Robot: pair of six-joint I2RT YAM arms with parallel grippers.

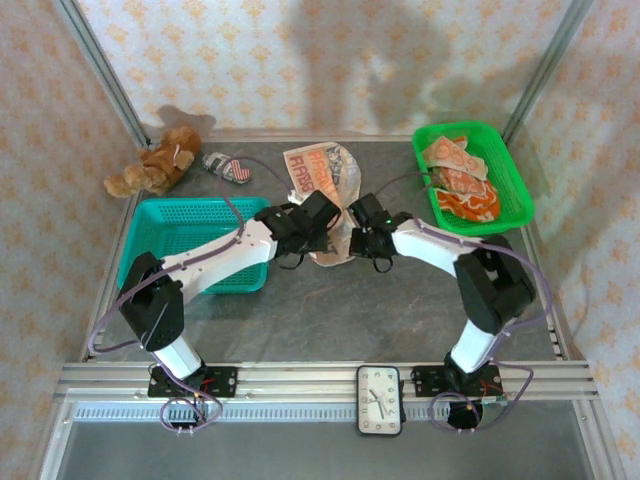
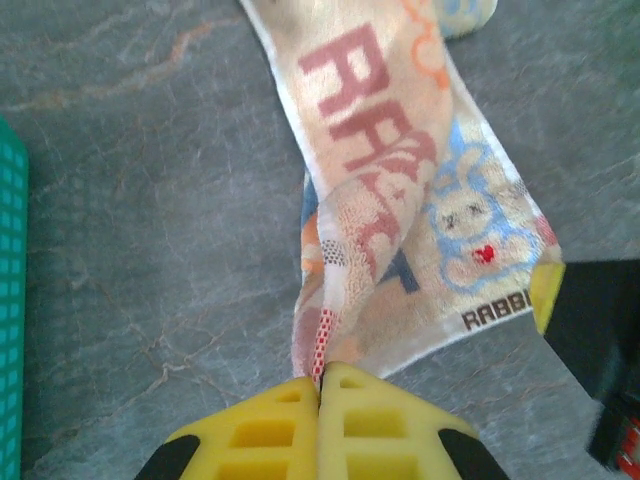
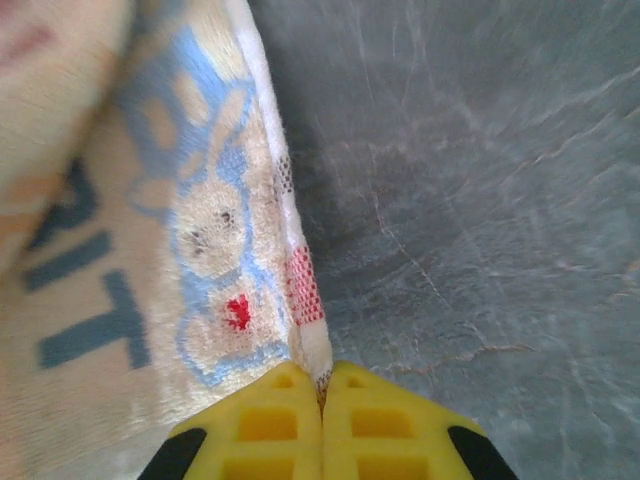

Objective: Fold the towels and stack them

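The printed towel (image 1: 318,172) lies in the middle of the grey worktop (image 1: 330,310), toward the far side, between the teal basket (image 1: 180,225) on the left and the green basket (image 1: 520,190) on the right. It is cream, with big red letters, and its far part is spread flat. Its near end is gathered where the left arm (image 1: 215,260) and the right arm (image 1: 440,245) meet.

In the left wrist view, the yellow left fingers (image 2: 270,430) are pressed together. They pinch the near edge of this towel at a strip with red checks. The cloth runs away from them in a loose lengthwise fold, and it shows a blue bunny and dark "RABB" lettering.

In the right wrist view, the right fingers (image 3: 270,430) are also clenched. They hold the hem of the same towel at a small red-checked patch, beside a blue bunny with a red spot. The two grips are near each other on the near end of the towel.

Other towels (image 1: 462,180) lie crumpled inside the green basket. One mostly orange towel (image 1: 470,203) is at its near side. A brown teddy bear (image 1: 155,165) and a small striped shoe (image 1: 228,167) lie at the far left of the worktop. A small clock (image 1: 380,400) sits at the near edge, between the arm bases.
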